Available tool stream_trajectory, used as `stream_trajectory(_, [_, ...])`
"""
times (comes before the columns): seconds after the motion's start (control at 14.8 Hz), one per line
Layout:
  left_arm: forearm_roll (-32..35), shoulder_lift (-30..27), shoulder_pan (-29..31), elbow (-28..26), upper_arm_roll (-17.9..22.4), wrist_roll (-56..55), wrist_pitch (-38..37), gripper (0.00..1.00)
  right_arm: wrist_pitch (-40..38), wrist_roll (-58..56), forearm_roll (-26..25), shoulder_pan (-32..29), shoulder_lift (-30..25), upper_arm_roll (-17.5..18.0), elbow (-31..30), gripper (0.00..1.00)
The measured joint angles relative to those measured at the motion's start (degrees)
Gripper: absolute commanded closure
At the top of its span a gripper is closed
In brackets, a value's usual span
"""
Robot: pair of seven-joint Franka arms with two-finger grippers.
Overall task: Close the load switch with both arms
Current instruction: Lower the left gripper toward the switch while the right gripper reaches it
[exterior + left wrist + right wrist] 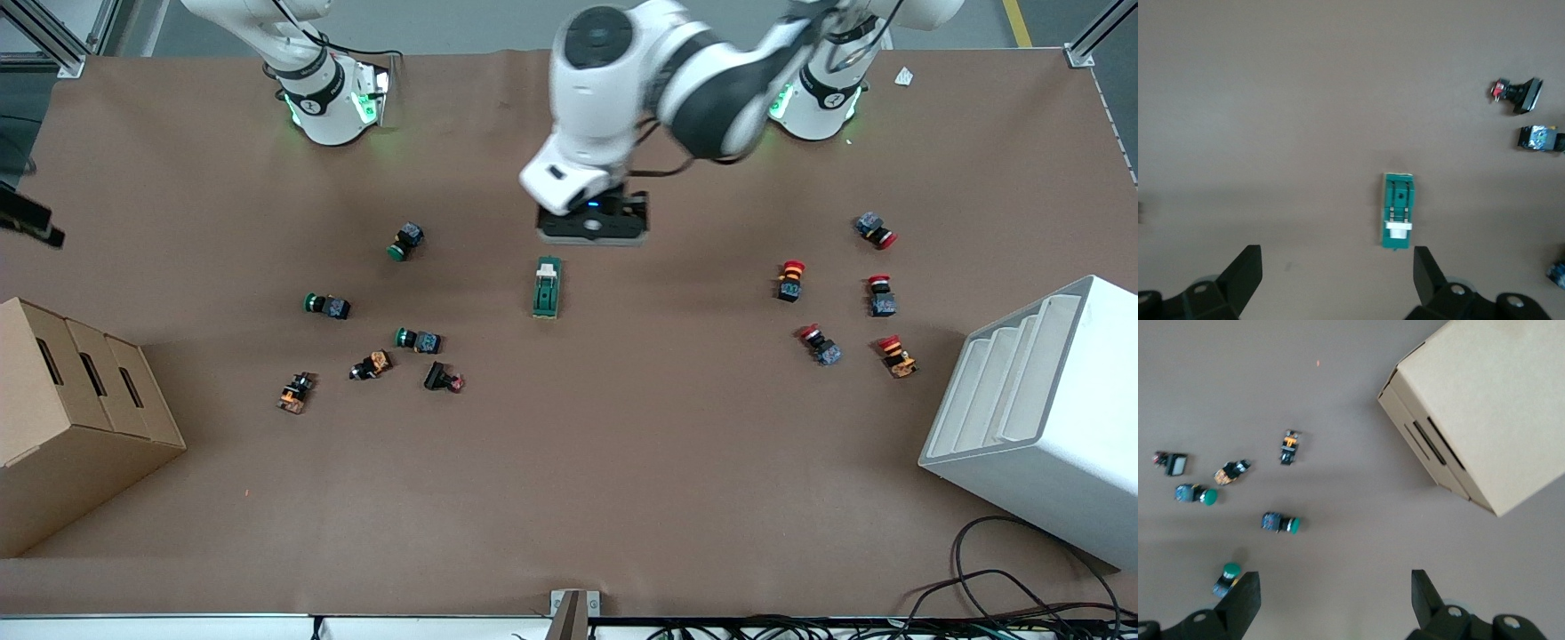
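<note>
The right gripper [1331, 600] is hanging with jaws released over the worktop [622, 462] near the cardboard box [62, 418] and green-capped push-buttons [324, 305]. The load switch [546, 288] is lying mid-worktop, untouched, cream lever end toward the bases. The left gripper [1338, 280] is hovering over it, jaws released
</note>
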Motion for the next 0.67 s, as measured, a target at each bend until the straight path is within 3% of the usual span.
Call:
stream_trajectory(0.27, [8.58, 7.18, -9.52, -0.69, -0.05, -17.57, 6.30, 0.00, 1.08, 4.04, 0.56, -0.10, 3.75, 0.26, -1.17, 0.00])
stream_trajectory(0.67, [25.60, 11.12, -18.71, -8.17, -0.14, -38.32, 10.48, 0.01, 0.79, 30.23, 4.19, 5.82, 3.54, 1.13, -4.25, 0.00])
